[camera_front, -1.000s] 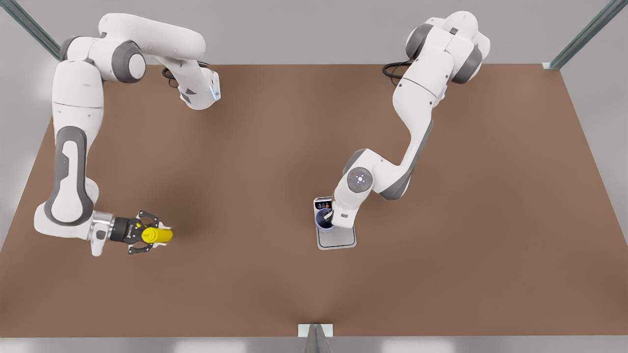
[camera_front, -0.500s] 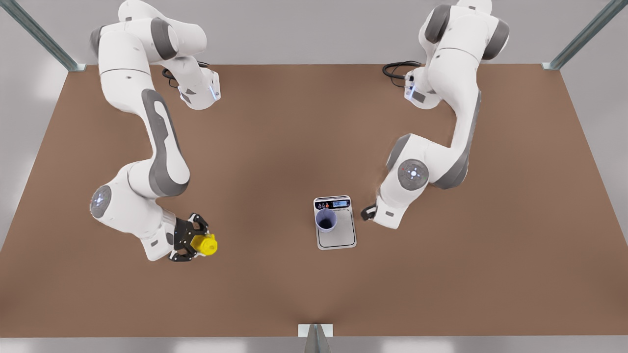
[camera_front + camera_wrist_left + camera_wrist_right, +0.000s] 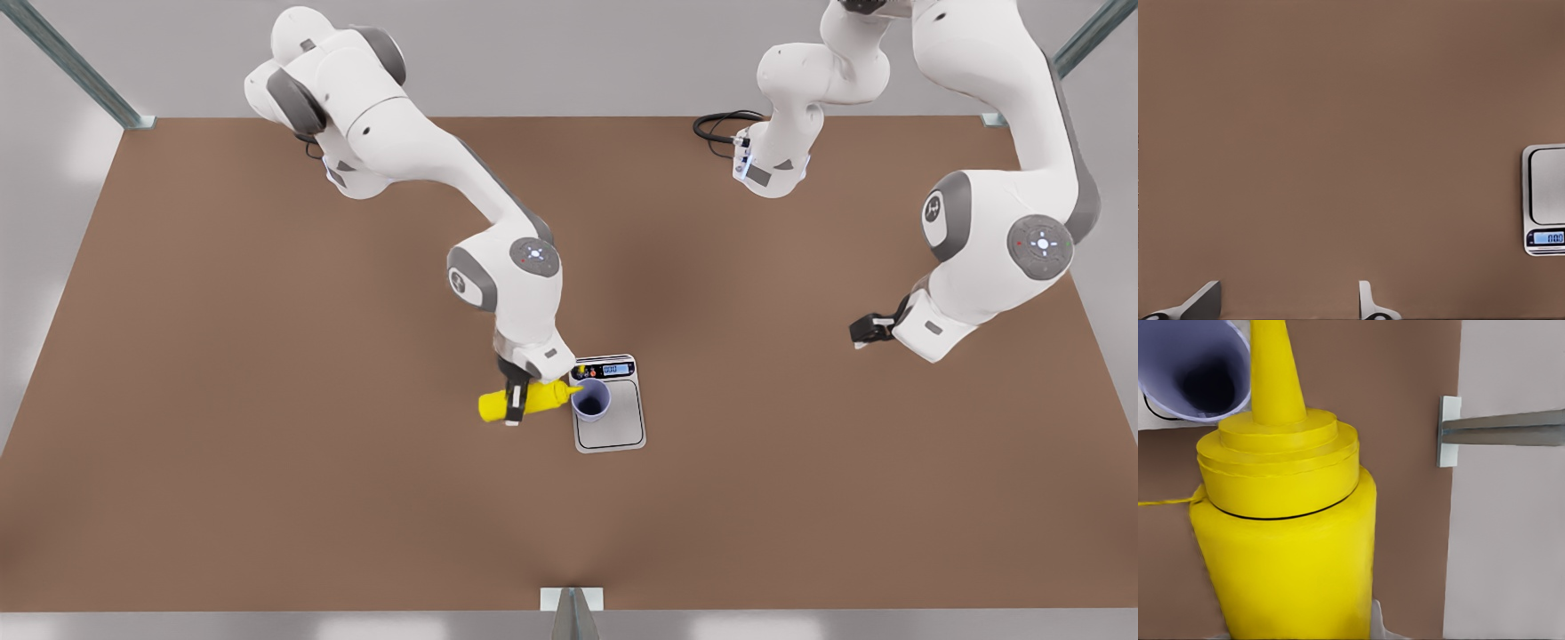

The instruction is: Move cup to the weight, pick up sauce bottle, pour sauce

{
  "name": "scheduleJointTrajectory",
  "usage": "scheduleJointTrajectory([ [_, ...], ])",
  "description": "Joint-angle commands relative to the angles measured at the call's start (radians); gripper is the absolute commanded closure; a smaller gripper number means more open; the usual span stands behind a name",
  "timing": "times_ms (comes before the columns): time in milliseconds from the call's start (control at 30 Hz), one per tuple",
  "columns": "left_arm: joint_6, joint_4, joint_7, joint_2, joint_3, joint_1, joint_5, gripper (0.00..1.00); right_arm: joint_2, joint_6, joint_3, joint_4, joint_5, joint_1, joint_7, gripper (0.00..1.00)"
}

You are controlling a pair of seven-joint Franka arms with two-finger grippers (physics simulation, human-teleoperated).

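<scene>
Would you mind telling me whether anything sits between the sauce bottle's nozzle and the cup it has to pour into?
Nothing visible does. The right claw holds the sauce bottle tipped sideways, its nozzle reaching the rim of the cup on the weight. The left claw waits open, well off to the front view's right.

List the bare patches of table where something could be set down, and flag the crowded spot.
Free: the brown table left of the sauce bottle, the strip in front of the scale, and the stretch between scale and the open left tool. Crowded: the right tool holds the bottle tipped at the cup on the scale.
</scene>
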Motion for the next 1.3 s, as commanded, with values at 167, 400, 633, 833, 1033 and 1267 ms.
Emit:
scheduleJointTrajectory([
  [167,0.001,0.0,0.0,0.014,-0.002,-0.004,0.019,0.0,0.03,-0.048,0.0,0.0,-0.245,0.065,-0.007,0.43],
  [400,-0.001,0.0,-0.002,0.014,-0.002,-0.005,0.019,0.0,0.086,-0.089,0.003,-0.004,-0.426,0.109,-0.015,0.43],
  [633,-0.002,0.0,-0.002,0.015,-0.003,-0.01,0.016,0.0,0.105,-0.097,-0.003,0.003,-0.542,0.105,-0.036,0.43],
  [833,0.001,0.0,-0.002,0.023,-0.003,-0.015,0.008,0.0,0.166,-0.095,-0.015,0.063,-0.573,0.102,-0.036,0.43],
  [1033,0.002,0.0,-0.002,0.024,-0.003,-0.015,0.007,0.0,0.174,-0.112,-0.012,0.062,-0.647,0.112,-0.041,0.43],
  [1267,0.002,0.0,-0.002,0.024,-0.003,-0.015,0.007,0.0,0.204,-0.126,-0.012,0.063,-0.668,0.137,-0.035,0.43],
])
